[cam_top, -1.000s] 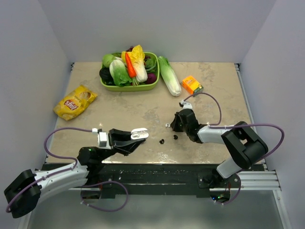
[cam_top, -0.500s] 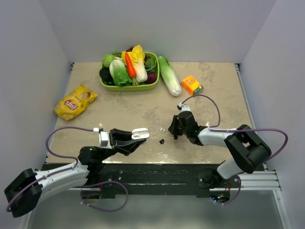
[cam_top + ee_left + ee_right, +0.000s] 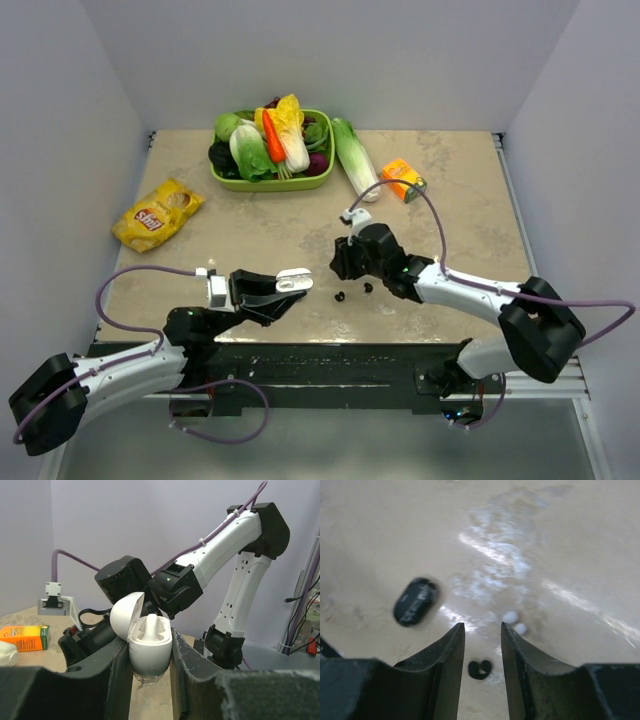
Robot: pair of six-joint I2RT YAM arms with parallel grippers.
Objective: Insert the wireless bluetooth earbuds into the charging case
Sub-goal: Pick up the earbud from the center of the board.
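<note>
Pick-up step, and by my read none of the 4 buds is in the case yet, since all 4 lie on the desk point(image 3: 570, 540). The right hand point(image 3: 481, 628) hovers low over them, its fingers a narrow gap apart and gripping nothing. Through that gap shows a small black earbud point(image 3: 480, 669), lying on the desk right under the hand. A second black earbud point(image 3: 415, 601) sits off to the left in the right wrist view. 2 white earbuds point(image 3: 510, 616) rest side by side just beyond the right fingertip.

Across the way, the left hand point(image 3: 148, 647) is clamped on the charging case point(image 3: 150, 655), held near the desk's near edge, just left of the buds in the top view. The case stands upright between the pads with its long axis level, pointing out from the fingers, and its mouth up. Its lid point(image 3: 125, 620) is swung back to the left in the left wrist view.

The second black earbud lies flat, an oblong whose long axis runs from lower left to upper right in the right wrist view. The one under the hand is too small to read for direction.

Next move, as I judge it: drop straight down and centre the gap on that bud. Then close gently across its short side, because a glossy bean this tiny could squirt out. After that, carry it to the open mouth.
</note>
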